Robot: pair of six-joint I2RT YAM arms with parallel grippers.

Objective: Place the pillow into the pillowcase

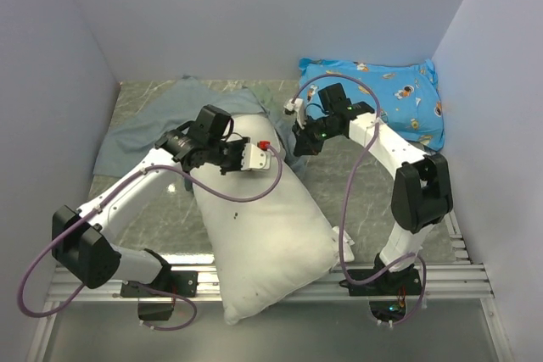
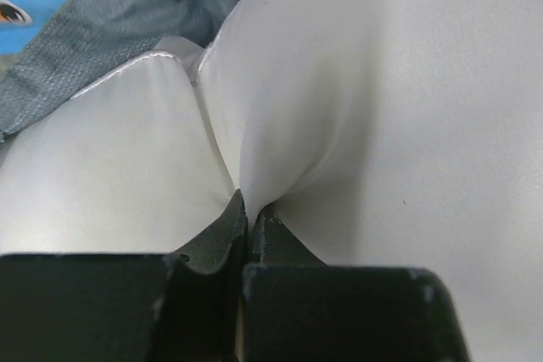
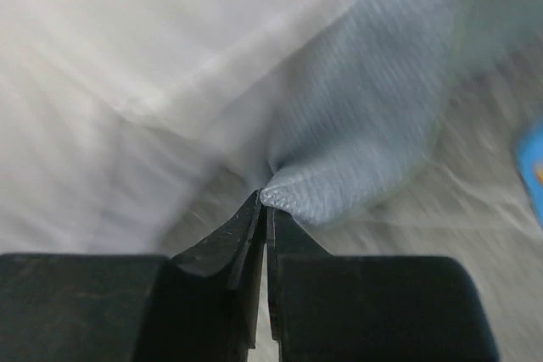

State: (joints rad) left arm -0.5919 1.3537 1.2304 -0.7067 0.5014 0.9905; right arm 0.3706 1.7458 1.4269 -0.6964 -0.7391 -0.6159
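Note:
The white puffy pillow [image 1: 263, 226] lies slantwise from the table's middle to the near edge. Its far end lies against the grey-blue pillowcase [image 1: 157, 120], which is spread at the back left. My left gripper [image 1: 231, 157] is shut on a fold of the pillow [image 2: 356, 108] near its far end. My right gripper [image 1: 299, 137] is shut on a corner of the pillowcase [image 3: 365, 125] beside the pillow's far right corner. In the left wrist view the pillowcase [image 2: 102, 40] shows behind the pillow.
A bright blue cartoon-print cushion [image 1: 386, 95] lies at the back right, behind the right arm. White walls close in the table on the left, back and right. The pillow's near end overhangs the metal rails [image 1: 458, 273] at the front edge.

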